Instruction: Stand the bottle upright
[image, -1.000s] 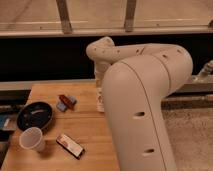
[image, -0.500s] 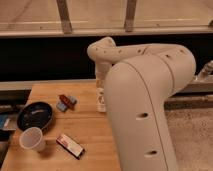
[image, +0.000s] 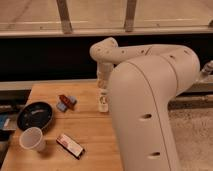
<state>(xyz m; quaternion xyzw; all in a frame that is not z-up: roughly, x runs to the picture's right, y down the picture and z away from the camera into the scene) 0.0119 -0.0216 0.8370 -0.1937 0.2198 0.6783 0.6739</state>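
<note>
The small whitish thing is my gripper. It appears to hang above the wooden table (image: 95, 135), near the table's back right part. My gripper (image: 103, 90) comes straight down from the white wrist above. The big white arm segment fills the right half of the camera view.
A black bowl (image: 35, 116) sits at the table's left edge, with a white paper cup (image: 32, 139) in front of it. A flat dark packet (image: 70, 145) lies near the front. Small red and blue items (image: 66, 102) lie left of the gripper.
</note>
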